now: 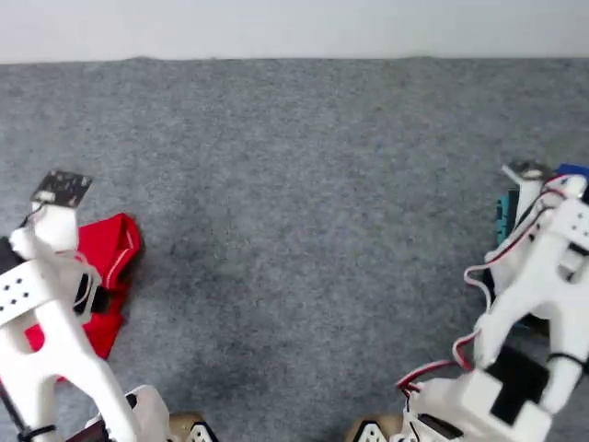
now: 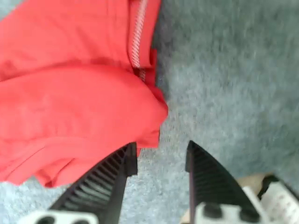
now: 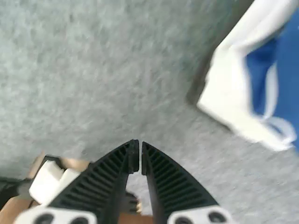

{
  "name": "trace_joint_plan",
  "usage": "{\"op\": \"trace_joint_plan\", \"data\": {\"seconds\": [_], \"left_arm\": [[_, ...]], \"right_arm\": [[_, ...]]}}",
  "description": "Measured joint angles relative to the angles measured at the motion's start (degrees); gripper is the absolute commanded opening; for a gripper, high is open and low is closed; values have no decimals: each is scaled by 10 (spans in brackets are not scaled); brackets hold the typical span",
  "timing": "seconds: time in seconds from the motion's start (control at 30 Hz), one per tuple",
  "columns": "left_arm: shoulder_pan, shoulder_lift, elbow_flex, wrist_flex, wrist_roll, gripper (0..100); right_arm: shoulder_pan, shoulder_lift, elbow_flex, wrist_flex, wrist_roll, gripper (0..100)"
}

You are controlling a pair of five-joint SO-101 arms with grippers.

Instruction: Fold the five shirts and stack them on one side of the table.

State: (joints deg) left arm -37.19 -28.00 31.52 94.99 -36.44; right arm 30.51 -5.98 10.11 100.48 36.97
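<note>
Left tool (image 2: 160,145) gapes open right at the edge of the bunched red shirt (image 1: 110,244) at the high view's lower left, right tool (image 3: 139,143) pinched shut on nothing near the stack of folded shirts at the right edge (not yet a stack of five, I'd say), so most folding looks done.

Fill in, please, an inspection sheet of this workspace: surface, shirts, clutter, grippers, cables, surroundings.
Surface: grey table cover, lying flat.
Job's things: red shirt by the left arm; stack of folded shirts by the right arm.
Clutter: nothing seen.
Grippers: left gripper open, fingers beside the red shirt's edge, holding nothing; right gripper shut, empty, over bare cover.
Cables: red and white wires run along the right arm.
Surroundings: pale wall behind the table's far edge.
</note>
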Motion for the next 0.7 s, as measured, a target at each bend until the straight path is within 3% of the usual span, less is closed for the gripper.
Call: {"op": "trace_joint_plan", "data": {"seconds": [0.13, 0.47, 0.57, 0.7], "left_arm": [[-4, 0, 54, -41, -51, 201], [-4, 97, 120, -168, -76, 209], [-4, 156, 113, -197, -76, 158], [-4, 222, 86, -235, -67, 16]], "right_arm": [[0, -67, 77, 0, -21, 9], [0, -164, 176, 0, -46, 9], [0, -185, 194, 0, -46, 9], [0, -215, 209, 0, -46, 9]]}}
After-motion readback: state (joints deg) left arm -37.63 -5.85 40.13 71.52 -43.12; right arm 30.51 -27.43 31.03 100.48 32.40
